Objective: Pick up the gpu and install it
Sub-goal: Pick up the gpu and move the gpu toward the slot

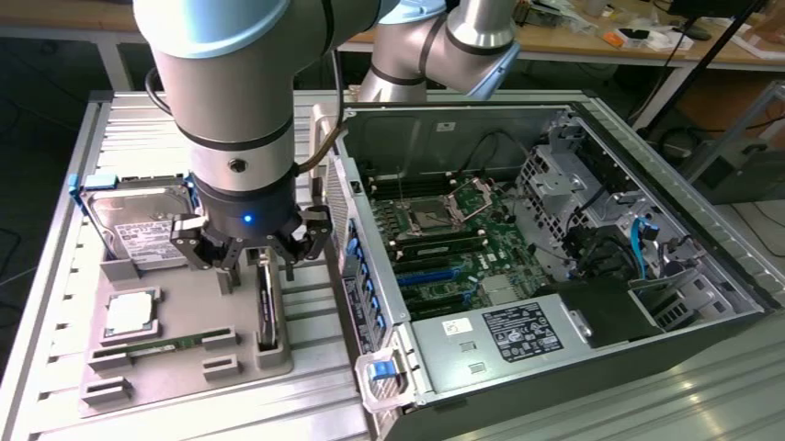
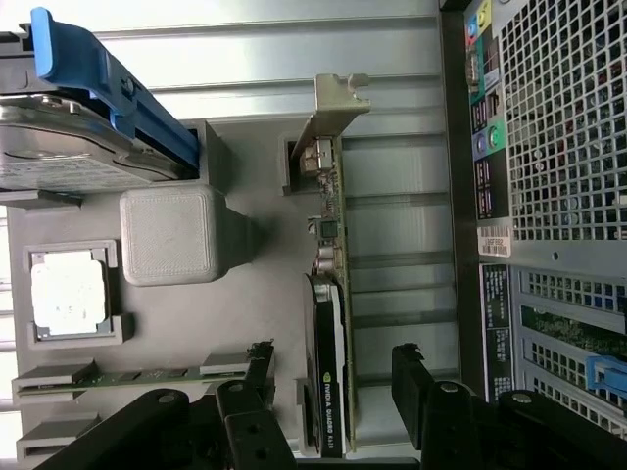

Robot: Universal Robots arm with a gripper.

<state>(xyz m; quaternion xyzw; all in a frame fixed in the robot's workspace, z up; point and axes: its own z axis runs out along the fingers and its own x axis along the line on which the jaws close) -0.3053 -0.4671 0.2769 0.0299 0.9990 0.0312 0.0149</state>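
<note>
We see the gpu (image 2: 331,294) as green circuit board with a glossy black plastic cooler and bare metal bracket, the tray (image 2: 265,313) as matt grey plastic, the table (image 2: 274,59) as ribbed brushed metal.

tray (image 1: 184,372) sits on table (image 1: 73,147), at the exterior view's left of computer case (image 1: 552,230) | gpu (image 1: 267,303) stands on edge in tray slot nearest case | hard drive (image 1: 142,225), chip (image 1: 129,314), memory stick (image 1: 160,347) lie in tray beside it | gripper (image 1: 252,262) over gpu, a finger each side, apart
</note>
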